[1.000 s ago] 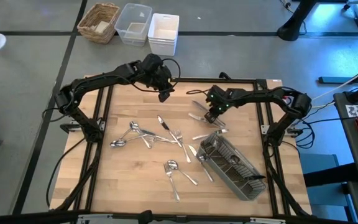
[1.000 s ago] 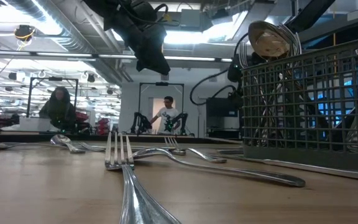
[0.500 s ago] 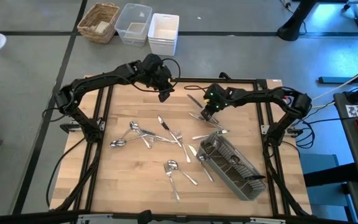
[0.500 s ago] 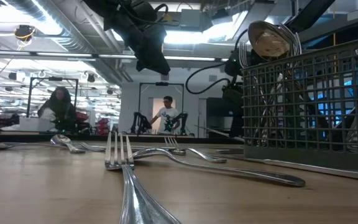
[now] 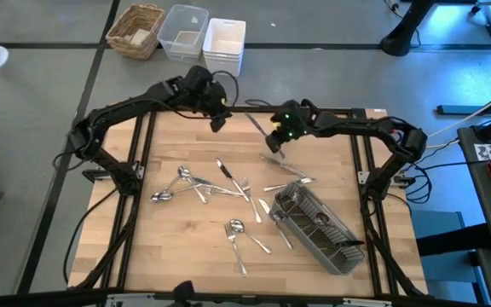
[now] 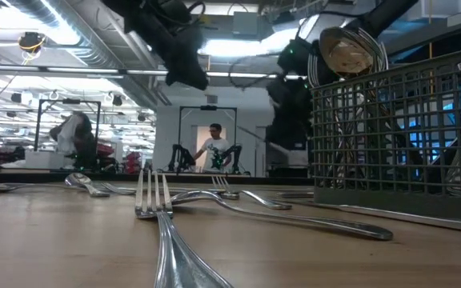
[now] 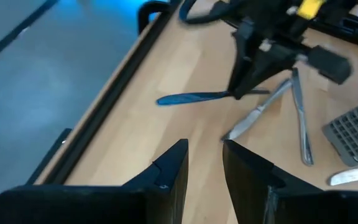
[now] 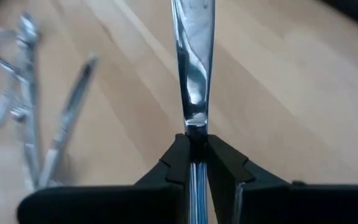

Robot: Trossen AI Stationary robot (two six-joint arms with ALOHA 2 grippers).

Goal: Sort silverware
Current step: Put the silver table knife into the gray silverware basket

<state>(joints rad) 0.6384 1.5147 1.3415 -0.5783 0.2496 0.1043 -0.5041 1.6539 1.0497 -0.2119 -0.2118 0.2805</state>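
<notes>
My right gripper (image 5: 273, 140) is now farther toward the back edge of the desk (image 5: 177, 247) than a second ago, lifted clear of the two knives (image 5: 281, 165) it hung over, its jaws pinching a table knife (image 5: 257, 125) above the wood. My left gripper (image 5: 216, 120) has drawn back a little too.
</notes>
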